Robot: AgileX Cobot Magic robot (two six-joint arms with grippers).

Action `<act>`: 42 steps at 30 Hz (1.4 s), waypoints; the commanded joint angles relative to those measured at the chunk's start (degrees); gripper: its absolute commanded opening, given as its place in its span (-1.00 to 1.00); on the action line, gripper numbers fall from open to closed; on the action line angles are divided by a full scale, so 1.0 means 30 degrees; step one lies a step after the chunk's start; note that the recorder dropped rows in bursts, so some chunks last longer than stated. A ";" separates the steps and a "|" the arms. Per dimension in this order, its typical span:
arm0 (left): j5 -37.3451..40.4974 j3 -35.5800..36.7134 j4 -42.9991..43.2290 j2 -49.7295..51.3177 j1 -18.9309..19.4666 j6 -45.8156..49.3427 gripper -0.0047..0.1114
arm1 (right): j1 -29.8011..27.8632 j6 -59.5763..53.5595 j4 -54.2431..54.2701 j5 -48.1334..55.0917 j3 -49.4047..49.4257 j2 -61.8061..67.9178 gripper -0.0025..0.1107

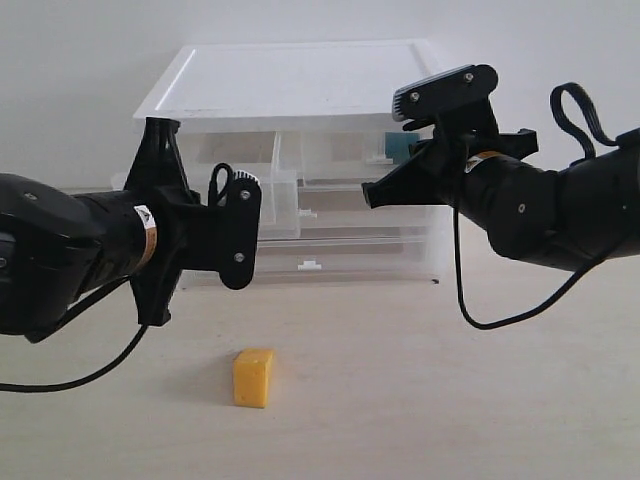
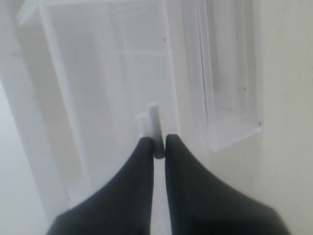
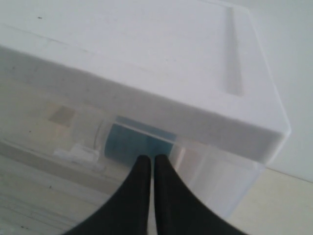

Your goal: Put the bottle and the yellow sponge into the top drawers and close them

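Yellow sponge (image 1: 253, 377) nearest the lens, alone on the table (image 1: 420, 400), well out in front of the cabinet (image 1: 300, 75) and below its left half. Nothing touches it.

Left gripper (image 2: 157, 143): fingers pinched on the small white tab handle (image 2: 154, 117) of the left top drawer (image 1: 275, 205). The tab stands edge-on between the two black fingertips. In the exterior view this drawer is drawn well out from the cabinet front; the arm's wrist mount hides the grip itself there.

Right gripper (image 3: 152, 161): fingers pressed together, nothing between them. Tips sit at the front of the right top drawer (image 1: 340, 160), just under the cabinet's white top. Whether they touch the plastic, cannot tell.

Bottle (image 3: 137, 142): inside the right top drawer, its teal-blue label showing blurred through the translucent front, directly behind the right fingertips. In the exterior view a patch of the label (image 1: 400, 148) shows beside the right wrist, near the cabinet's right end.

Two wider drawers lower in the cabinet sit flush.
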 commanded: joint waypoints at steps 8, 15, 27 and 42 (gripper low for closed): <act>-0.1882 0.0082 -0.0140 -0.0205 -0.0129 -0.0701 -0.85 | -0.0077 -0.0021 -0.0025 -0.0047 -0.0090 0.0006 -0.96; -0.1991 0.0082 -0.0140 -0.0230 -0.0129 -0.0701 0.05 | -0.0077 -0.0021 -0.0025 -0.0085 -0.0090 0.0006 -0.96; -0.4084 0.0157 -0.2674 -0.5888 -0.0129 -0.1191 0.06 | -0.0077 -0.0021 -0.0025 0.0156 -0.0090 0.0006 -0.96; -0.1400 0.0740 -0.5604 -1.2116 0.1041 -1.3693 -0.69 | -0.0077 0.0197 0.0065 0.2036 -0.0090 -0.1585 -0.96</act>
